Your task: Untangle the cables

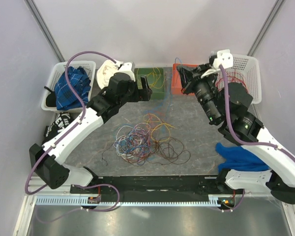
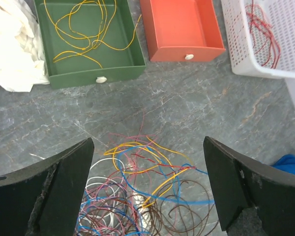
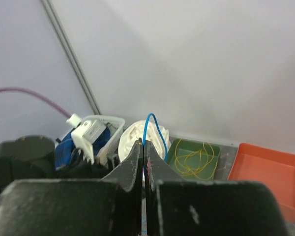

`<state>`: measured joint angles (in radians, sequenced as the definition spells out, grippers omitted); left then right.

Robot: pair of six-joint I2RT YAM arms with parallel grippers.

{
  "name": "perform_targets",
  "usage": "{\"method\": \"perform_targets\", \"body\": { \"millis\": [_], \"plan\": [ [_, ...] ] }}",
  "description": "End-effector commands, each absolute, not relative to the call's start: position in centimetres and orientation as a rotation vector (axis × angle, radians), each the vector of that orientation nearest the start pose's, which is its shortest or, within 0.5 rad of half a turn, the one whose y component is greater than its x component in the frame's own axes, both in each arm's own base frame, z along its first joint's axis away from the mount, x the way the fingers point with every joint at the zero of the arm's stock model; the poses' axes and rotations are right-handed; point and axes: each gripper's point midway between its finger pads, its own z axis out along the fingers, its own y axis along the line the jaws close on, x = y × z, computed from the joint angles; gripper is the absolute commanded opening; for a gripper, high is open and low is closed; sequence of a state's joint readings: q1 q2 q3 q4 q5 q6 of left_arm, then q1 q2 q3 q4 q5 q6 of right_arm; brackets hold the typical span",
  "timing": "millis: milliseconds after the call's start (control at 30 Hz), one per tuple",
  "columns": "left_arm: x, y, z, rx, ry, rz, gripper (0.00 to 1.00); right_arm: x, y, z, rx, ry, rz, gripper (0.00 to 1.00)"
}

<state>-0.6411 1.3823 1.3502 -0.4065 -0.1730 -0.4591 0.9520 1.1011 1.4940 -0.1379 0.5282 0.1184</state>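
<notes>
Cables [image 1: 142, 142]: a knotted multicolour heap on the grey surface [image 2: 187, 108], on the near side of the green tray [image 2: 118, 74] and apart from it. The heap spreads more side to side than front to back.

Sorted so far: yellow strands [image 2: 91, 45] in the green tray. Right of it are an orange tray [image 2: 182, 51], then a white basket [image 2: 246, 59] with red strands [image 2: 265, 34].

Left end effector [image 2: 147, 142]: fingers spread wide, just near of the green tray, with the heap straight ahead between them.

Right end effector [image 3: 143, 145]: pressed together on a single blue strand [image 3: 150, 115], raised by the orange tray.

Left arm is nearer the heap. The next move is probably the right gripper lifting the blue strand higher.
</notes>
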Motion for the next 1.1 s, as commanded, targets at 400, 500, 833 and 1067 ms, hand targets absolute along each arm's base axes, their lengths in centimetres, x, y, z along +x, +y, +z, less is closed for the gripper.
{"method": "perform_targets", "body": {
  "millis": [400,500,833,1067],
  "plan": [
    [31.3,-21.2,30.4,-0.211,1.793,-0.750,1.00,25.4,16.4,69.7,0.156,0.983,0.509,0.00],
    [31.4,-20.6,28.9,-0.249,1.809,-0.724,1.00,25.3,15.3,70.4,0.208,0.928,0.475,0.00],
    [30.4,-19.5,24.7,-0.360,1.832,-0.738,1.00,26.8,15.7,69.6,0.196,0.981,0.360,0.00],
    [27.7,-18.7,21.9,-0.519,1.964,-0.786,0.99,31.2,14.7,65.9,0.236,1.089,0.143,0.00]
  ]
}}
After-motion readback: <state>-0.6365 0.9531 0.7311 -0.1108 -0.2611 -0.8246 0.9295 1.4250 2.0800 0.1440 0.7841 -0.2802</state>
